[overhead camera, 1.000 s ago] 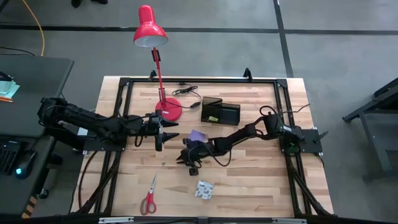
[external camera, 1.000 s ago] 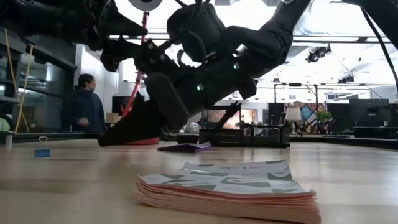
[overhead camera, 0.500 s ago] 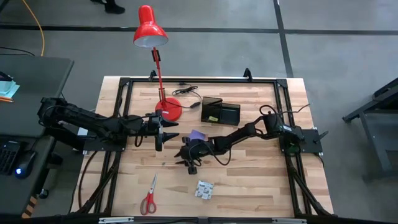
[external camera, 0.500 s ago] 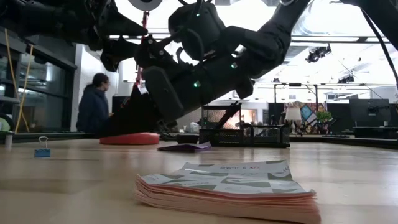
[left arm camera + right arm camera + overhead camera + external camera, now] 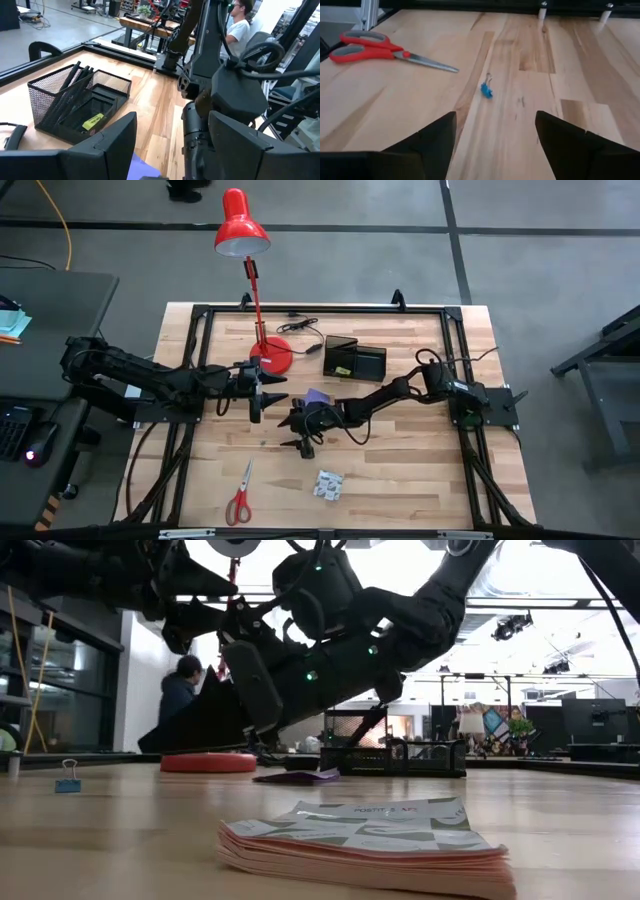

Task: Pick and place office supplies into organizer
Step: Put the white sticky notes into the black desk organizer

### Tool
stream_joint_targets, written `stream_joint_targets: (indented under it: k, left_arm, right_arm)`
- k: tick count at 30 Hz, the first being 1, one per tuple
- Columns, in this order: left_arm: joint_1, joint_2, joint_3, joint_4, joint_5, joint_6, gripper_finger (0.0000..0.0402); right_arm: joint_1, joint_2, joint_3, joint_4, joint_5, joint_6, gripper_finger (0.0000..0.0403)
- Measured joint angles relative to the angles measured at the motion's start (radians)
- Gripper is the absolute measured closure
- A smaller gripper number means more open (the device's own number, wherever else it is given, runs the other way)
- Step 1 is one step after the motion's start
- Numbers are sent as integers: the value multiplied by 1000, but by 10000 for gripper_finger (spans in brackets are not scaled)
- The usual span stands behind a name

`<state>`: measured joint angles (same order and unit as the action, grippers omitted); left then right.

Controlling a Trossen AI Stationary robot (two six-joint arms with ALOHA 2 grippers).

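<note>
From above, your right arm covers most of the purple notepad (image 5: 318, 396); only a corner shows. The small blue item (image 5: 487, 90) on the bare wood is too small to identify, possibly a binder clip. The organizer's (image 5: 75, 102) near corner sits behind a dark finger. The scissors (image 5: 375, 48) lose their handle tips at the picture's edge.

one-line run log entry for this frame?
right gripper: jaws open, empty, short of small blue binder clip | left gripper: open, waiting | red-handled scissors: on table
</note>
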<state>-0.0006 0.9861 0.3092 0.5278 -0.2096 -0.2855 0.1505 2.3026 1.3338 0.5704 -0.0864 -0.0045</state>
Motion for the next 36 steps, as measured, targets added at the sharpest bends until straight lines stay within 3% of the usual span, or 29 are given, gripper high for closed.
stream_joint_targets:
  k: [8,14,28,36]
  left_arm:
    - [0,0,0,3,0,0,169]
    - [0,0,0,2,0,0,169]
    - [0,0,0,0,0,0,169]
    - [0,0,0,-7,0,1,169]
  right_arm:
    - [-12,72,2,102,-3,18,135]
    - [-33,146,78,105,-39,48,135]
    - [-6,187,230,-57,-19,0,135]
    - [-6,213,243,-41,-43,-5,135]
